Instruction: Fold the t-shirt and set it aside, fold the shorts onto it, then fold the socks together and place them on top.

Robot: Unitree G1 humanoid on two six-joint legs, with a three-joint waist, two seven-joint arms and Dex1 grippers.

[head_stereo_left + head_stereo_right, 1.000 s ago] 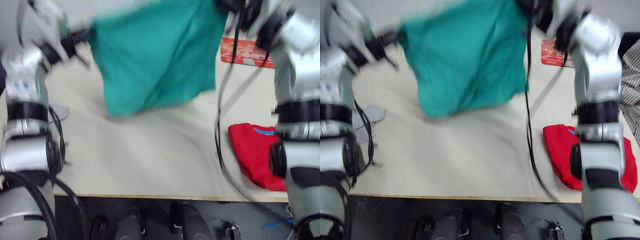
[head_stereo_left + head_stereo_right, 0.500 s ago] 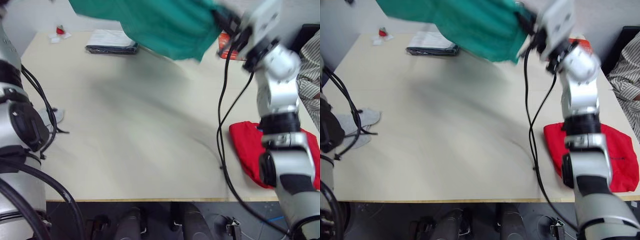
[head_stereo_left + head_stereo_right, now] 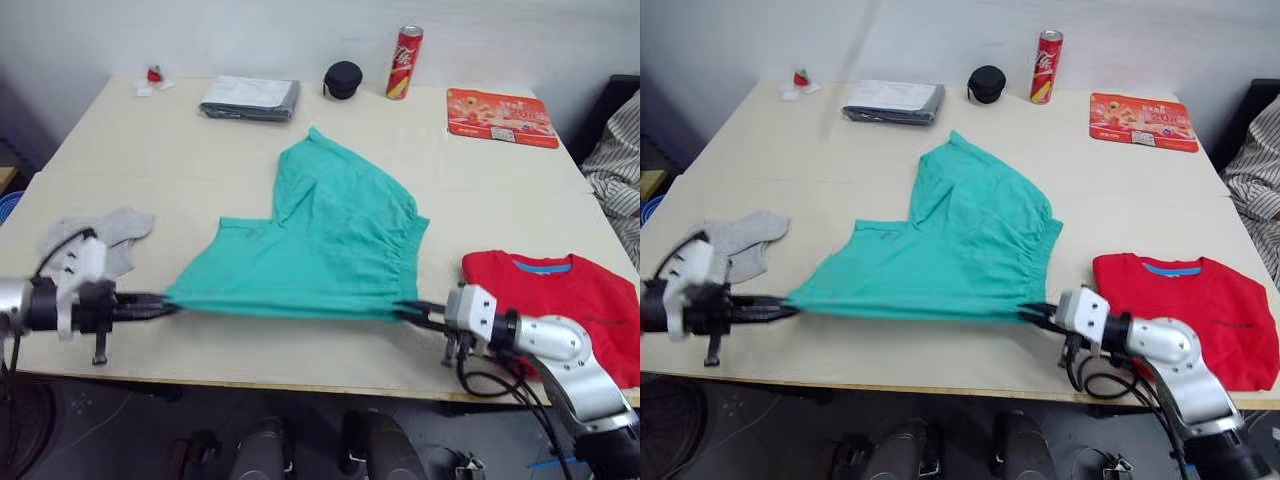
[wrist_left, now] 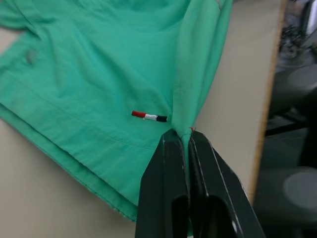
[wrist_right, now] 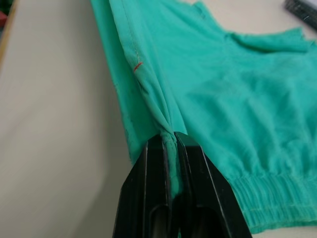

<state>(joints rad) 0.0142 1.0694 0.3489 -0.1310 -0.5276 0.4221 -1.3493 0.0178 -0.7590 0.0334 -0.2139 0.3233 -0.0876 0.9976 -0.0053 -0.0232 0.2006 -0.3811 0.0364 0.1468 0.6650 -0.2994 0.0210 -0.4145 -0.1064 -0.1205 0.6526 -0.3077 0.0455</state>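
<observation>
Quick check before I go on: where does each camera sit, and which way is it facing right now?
Head stereo pair: looks forward and down over the table; both arms show, each end effector pinching a near corner of the shorts.
Left wrist: along the left end effector, shut on teal fabric.
Right wrist: along the right end effector, shut beside the waistband.
Shared: the shorts appear in every view; the t-shirt and socks in the head views.

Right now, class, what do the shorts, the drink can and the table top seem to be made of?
The shorts: soft, thin woven or knit fabric, matte; they crease and gather at the elastic waistband. The drink can: probably metal, its printed red side glossy. The table top: pale, smooth, matte board, likely laminate or wood; which cannot be told.
</observation>
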